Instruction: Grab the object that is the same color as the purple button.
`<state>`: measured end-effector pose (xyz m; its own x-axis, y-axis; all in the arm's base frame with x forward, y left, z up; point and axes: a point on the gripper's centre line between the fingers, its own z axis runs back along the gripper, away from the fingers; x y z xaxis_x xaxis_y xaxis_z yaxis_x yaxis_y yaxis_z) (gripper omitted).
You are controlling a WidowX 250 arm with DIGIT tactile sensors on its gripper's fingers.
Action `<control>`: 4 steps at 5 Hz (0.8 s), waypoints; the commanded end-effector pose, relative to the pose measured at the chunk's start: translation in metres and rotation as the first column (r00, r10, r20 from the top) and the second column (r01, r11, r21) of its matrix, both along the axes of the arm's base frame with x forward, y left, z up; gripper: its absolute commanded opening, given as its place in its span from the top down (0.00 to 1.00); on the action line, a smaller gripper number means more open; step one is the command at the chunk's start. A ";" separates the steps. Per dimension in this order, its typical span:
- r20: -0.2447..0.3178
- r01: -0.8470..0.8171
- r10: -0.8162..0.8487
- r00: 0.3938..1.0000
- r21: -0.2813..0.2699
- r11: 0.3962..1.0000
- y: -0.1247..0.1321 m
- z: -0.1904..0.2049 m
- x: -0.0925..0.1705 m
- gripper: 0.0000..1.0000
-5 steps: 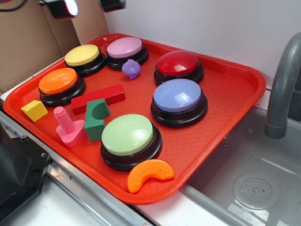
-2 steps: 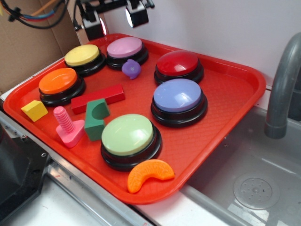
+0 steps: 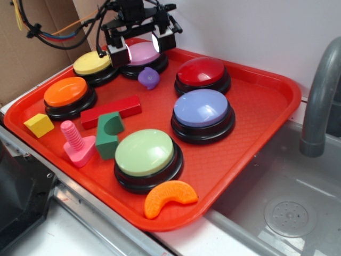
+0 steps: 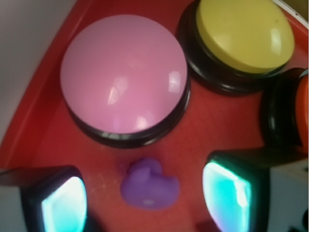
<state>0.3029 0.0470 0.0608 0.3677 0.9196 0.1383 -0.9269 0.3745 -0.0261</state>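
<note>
The small violet-purple knobby toy (image 3: 148, 78) lies on the red tray (image 3: 256, 122), between the lilac-pink button (image 3: 141, 53) and the red button (image 3: 201, 72). The periwinkle-purple button (image 3: 201, 108) sits at the middle right. My gripper (image 3: 139, 49) hangs open just above the toy, a little in front of the lilac-pink button. In the wrist view the toy (image 4: 149, 186) lies on the tray between my two spread fingers (image 4: 65, 205), touching neither, with my gripper (image 4: 145, 203) empty.
A yellow button (image 3: 93, 63), an orange button (image 3: 66, 92) and a green button (image 3: 145, 152) stand on the tray. A red bar (image 3: 111, 111), a green block (image 3: 108, 133), a pink screw peg (image 3: 76, 143), a yellow block (image 3: 38, 124) and an orange wedge (image 3: 169, 197) lie there. A sink faucet (image 3: 319, 101) stands at the right.
My gripper has come down from the top edge of the view to just over the violet-purple toy. The toy and the other objects have not moved.
</note>
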 end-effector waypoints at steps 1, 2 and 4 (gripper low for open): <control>0.000 -0.035 0.035 0.999 0.026 0.999 0.019 -0.005 -0.013 0.00; -0.006 -0.048 0.048 0.999 0.026 0.999 0.019 -0.014 -0.016 0.00; -0.029 -0.051 0.051 0.998 -0.013 0.999 0.017 -0.029 -0.020 0.12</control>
